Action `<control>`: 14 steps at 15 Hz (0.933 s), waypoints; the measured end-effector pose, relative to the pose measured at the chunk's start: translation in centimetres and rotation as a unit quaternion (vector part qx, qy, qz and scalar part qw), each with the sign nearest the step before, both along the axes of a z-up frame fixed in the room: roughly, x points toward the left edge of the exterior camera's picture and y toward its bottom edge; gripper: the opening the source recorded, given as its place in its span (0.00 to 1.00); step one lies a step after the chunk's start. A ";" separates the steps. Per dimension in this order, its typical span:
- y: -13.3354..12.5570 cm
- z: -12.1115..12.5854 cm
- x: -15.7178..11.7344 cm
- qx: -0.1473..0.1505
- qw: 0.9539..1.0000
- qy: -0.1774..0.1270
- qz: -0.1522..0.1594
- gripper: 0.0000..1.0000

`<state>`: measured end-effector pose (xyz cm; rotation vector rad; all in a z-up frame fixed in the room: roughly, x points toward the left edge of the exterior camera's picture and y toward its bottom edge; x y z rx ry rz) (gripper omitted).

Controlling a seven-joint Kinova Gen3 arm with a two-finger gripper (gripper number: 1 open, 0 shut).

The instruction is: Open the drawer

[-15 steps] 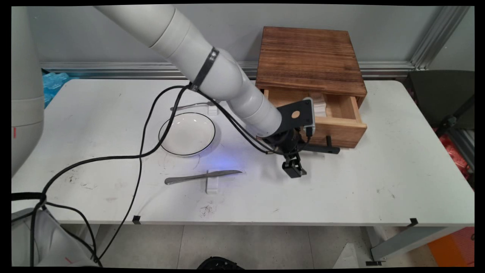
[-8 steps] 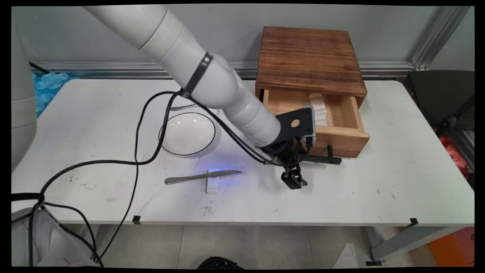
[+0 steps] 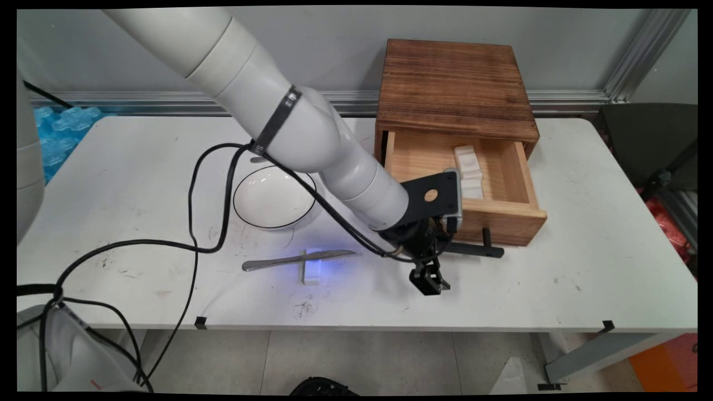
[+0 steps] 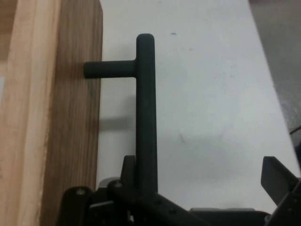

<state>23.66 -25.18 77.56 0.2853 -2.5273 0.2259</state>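
Hand (image 3: 428, 277) low over the tabletop (image 3: 585, 267), its gripper fully open, drawer's black handle (image 4: 145, 113) running between its fingers, open wooden drawer (image 3: 504, 214) just beyond

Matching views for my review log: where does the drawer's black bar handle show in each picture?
Main view: black bar handle, lying level right of centre, below the drawer front.
Hand view: handle stands upright at centre, its post meeting the drawer front on the left.
Shared landmark: the wooden drawer front.

Rough-grained wooden drawer (image 3: 504, 214), seemingly matt handle (image 4: 146, 113)
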 end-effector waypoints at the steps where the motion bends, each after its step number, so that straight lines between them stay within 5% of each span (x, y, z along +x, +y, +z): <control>1: 0.3 0.0 0.0 0.002 1.000 0.000 -0.001 1.00; 14: 3.9 0.2 -0.3 0.017 1.000 0.001 -0.011 1.00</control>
